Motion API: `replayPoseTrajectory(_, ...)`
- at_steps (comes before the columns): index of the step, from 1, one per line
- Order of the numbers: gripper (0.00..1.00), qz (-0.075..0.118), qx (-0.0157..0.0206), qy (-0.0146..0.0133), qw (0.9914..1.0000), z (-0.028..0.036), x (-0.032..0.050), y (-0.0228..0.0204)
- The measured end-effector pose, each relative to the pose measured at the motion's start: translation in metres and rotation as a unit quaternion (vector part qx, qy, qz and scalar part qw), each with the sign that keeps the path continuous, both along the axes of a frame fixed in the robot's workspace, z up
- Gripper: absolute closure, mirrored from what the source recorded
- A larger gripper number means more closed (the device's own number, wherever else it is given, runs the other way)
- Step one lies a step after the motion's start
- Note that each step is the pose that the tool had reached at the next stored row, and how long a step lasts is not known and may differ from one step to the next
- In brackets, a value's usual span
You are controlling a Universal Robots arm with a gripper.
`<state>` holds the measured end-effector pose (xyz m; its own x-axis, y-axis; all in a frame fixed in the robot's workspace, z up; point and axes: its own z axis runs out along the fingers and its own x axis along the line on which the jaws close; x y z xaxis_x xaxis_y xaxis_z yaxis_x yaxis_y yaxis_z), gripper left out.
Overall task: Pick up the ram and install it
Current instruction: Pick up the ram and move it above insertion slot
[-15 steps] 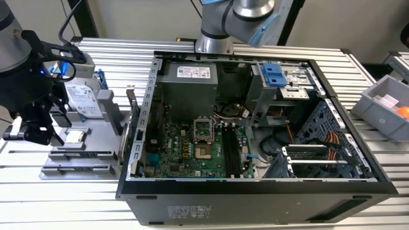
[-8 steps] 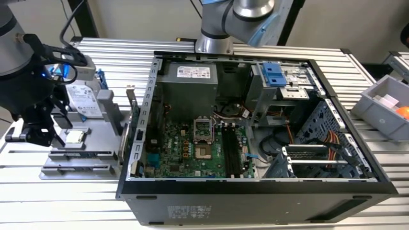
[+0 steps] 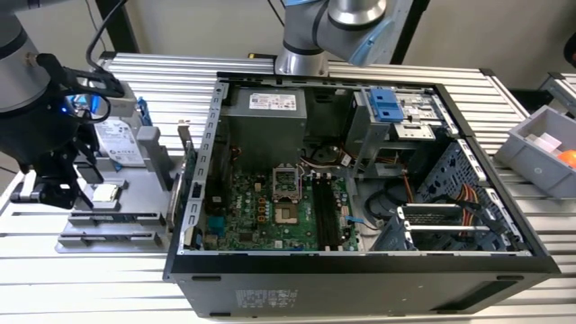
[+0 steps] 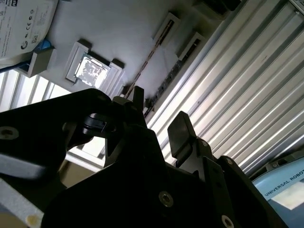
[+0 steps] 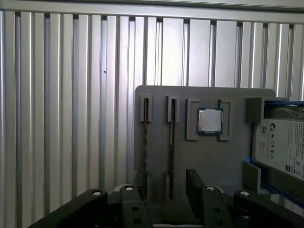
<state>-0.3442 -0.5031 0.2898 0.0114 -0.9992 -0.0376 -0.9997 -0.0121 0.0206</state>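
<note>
Now at the pick-up step, the black gripper (image 5: 164, 190) hovers open over the thin blue-green ram stick (image 5: 172, 137) in its grey tray (image 5: 213, 161), likely needing a square descent.

**End effector (image 4: 160, 115) facing the grey parts tray (image 4: 137, 28), jaws apart**

Its two black fingers (image 4: 182, 130) are spread with nothing between them. Beyond them the ram (image 4: 173, 76) sits on edge in a tray slot, with another thin stick (image 4: 153, 50) in the slot beside it. A square silver processor chip (image 4: 91, 71) lies in its recess nearby, and a labelled hard drive (image 4: 23, 21) sits further off. The ribbed bench (image 4: 247, 85) runs alongside the tray.
</note>
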Motion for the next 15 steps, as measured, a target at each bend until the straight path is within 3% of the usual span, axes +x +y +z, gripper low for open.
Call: replayPoseTrajectory(15, 0.0, 0.0, -0.001, 0.0, 1.0, -0.0094, 0.0, 0.0)
